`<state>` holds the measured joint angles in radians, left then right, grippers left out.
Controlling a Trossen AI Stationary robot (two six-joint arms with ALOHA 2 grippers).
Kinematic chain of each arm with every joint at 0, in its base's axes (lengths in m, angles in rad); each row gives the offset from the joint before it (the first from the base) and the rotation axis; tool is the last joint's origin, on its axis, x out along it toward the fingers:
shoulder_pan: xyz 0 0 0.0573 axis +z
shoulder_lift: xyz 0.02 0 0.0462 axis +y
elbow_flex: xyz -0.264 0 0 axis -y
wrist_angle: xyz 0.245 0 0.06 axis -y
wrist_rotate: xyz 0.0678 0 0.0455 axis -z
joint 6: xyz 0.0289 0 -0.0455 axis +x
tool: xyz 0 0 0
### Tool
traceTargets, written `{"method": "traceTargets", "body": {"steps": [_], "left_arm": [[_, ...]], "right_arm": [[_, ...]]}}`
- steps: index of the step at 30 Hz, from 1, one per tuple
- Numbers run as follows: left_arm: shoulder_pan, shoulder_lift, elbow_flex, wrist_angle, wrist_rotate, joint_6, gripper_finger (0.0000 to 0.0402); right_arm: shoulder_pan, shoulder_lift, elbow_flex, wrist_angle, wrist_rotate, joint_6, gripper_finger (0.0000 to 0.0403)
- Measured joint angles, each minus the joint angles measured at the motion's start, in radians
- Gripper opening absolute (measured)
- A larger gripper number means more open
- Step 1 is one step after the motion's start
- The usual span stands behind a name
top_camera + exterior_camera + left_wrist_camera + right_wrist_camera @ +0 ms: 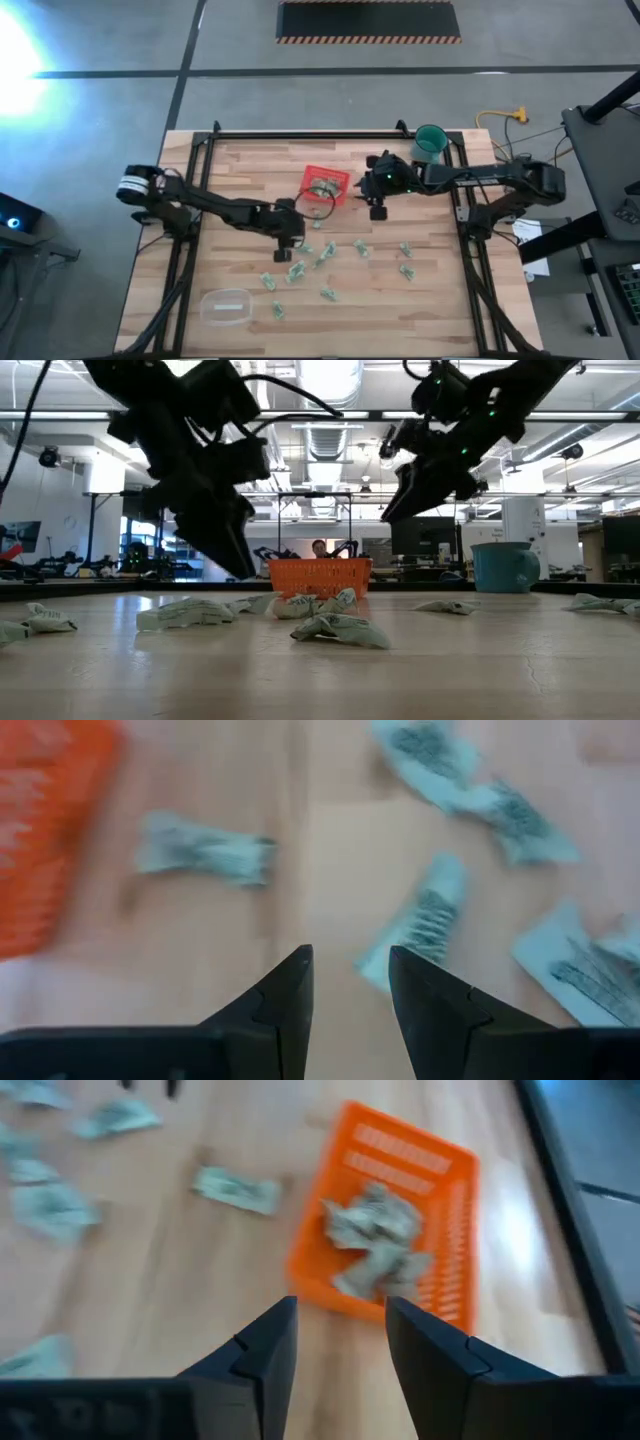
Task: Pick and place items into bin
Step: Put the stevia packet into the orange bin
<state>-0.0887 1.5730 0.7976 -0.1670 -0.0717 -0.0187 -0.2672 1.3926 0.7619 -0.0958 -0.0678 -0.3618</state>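
Note:
The bin (326, 185) is a small red tray on the wooden table's far middle, with several pale-green items (375, 1245) lying in it. More items (325, 255) lie scattered on the boards nearer the front. My left gripper (290, 247) hangs open just above the table, near-left of the bin, over loose items (425, 915), with nothing between its fingers. My right gripper (378, 207) stands open and empty above the table, just right of the bin (400, 1250).
A teal cup (430, 143) stands at the far right corner. A clear plastic container (225, 305) lies near the front left. One item (237, 1188) lies beside the bin. In the low view, items (340, 628) lie in front of the bin (320, 575).

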Motion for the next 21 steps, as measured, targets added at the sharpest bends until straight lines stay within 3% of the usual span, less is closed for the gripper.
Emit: {"method": "traceTargets", "body": {"steps": [10, 21], "left_arm": [[0.0, 0.078, 0.018, 0.11, 0.162, 0.026, 0.0116], [-0.001, 0.166, 0.032, 0.154, 0.172, 0.036, 0.0113]], "right_arm": [[0.019, -0.1, -0.051, -0.005, -0.068, -0.007, 0.012], [0.025, -0.127, -0.064, -0.035, -0.067, 0.011, 0.0099]]}}
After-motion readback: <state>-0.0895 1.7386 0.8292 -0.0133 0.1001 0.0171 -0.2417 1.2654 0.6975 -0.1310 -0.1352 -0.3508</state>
